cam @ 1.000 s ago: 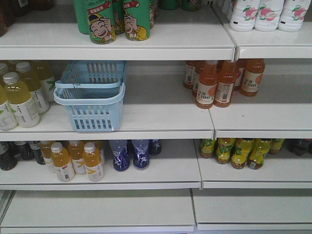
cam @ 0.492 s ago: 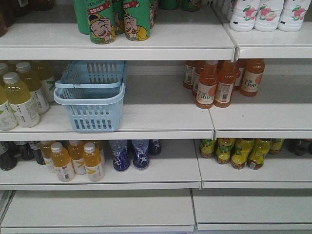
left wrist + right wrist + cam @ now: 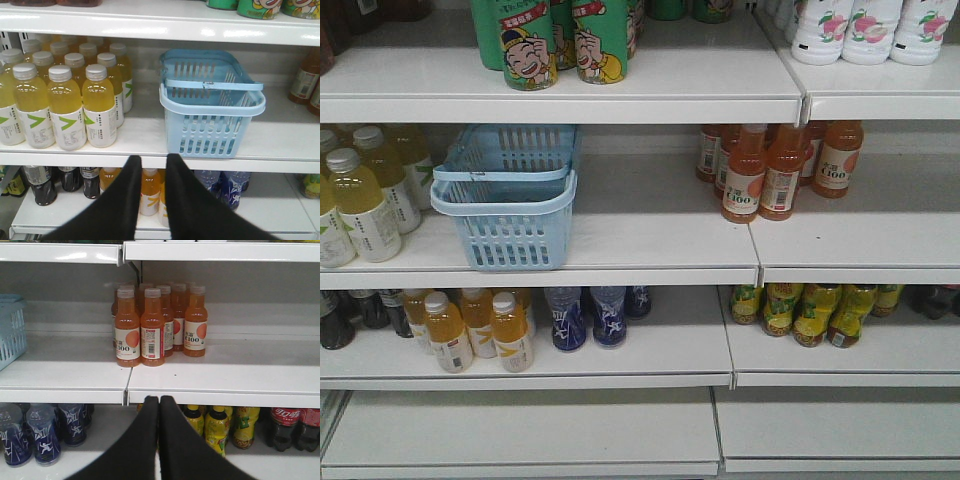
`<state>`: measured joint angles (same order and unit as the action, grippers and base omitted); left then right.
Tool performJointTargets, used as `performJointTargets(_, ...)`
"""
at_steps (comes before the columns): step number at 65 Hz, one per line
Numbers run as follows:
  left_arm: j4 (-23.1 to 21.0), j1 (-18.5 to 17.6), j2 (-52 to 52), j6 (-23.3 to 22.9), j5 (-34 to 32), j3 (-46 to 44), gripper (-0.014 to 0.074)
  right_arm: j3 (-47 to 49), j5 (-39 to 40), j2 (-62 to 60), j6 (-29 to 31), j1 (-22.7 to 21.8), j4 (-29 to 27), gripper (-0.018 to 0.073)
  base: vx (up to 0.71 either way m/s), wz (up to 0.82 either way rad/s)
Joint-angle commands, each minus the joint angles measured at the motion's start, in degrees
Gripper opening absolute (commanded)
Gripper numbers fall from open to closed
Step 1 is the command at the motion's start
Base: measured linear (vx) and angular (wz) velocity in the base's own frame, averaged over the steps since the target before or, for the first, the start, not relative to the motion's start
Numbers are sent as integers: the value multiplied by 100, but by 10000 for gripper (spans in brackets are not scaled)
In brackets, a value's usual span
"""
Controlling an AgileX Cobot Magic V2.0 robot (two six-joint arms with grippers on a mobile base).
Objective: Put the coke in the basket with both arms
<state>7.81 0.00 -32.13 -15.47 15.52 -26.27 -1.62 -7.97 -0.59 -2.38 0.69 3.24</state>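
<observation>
I face the shelf (image 3: 650, 245). The basket (image 3: 212, 115) stands on its middle board, above and a little right of my left gripper (image 3: 153, 161), and shows only as a sliver far up-left of my right gripper (image 3: 159, 400). The left gripper's fingers are slightly parted with nothing between them; the right gripper's are pressed together. Yellow bottles (image 3: 65, 105) stand up-left of the left gripper, near the basket but apart. Orange bottles (image 3: 152, 325) sit straight above the right gripper. On the board below, cola bottles (image 3: 285, 427) stand to its right and blue bottles (image 3: 42, 435) to its left.
</observation>
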Motion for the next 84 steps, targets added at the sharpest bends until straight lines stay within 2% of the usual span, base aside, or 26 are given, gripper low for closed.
performJointTargets(1,-20,-17,-139,-2,-475,-186,240,-62,412,-103,30,-1,18,-10,0,0)
performJointTargets(16,-20,-17,-175,475,-463,-186,465,-62,412,-103,30,-1,18,-10,0,0)
performJointTargets(25,-169,-17,-175,484,-647,-186,518,-62,412,-103,30,-1,18,-10,0,0)
performJointTargets(31,-781,-17,-175,159,-907,-186,517,-62,412,-103,30,-1,18,-10,0,0)
performJointTargets(36,-1521,-17,-250,-97,-1324,-186,517,-62,412,-103,30,-1,18,-10,0,0)
performJointTargets(41,-2483,-17,-517,-275,-1651,-226,517,-62,412,-103,30,-1,18,-10,0,0)
performJointTargets(48,-3684,-22,-1101,-329,-1494,-409,517,-62,412,-103,30,-1,18,-10,0,0)
performJointTargets(54,-4494,-77,-1665,-316,-1217,-673,517,-62,412,-103,30,-1,18,-10,0,0)
performJointTargets(58,-4814,-186,-2121,-307,-1086,-956,517,-62,412,-103,30,-1,18,-10,0,0)
performJointTargets(70,-5253,-542,-3355,-313,-1018,-1844,494,-62,412,-103,30,-1,18,-10,0,0)
performJointTargets(84,-6130,-826,-4589,-318,-1019,-2737,460,-62,412,-103,30,-1,18,-10,0,0)
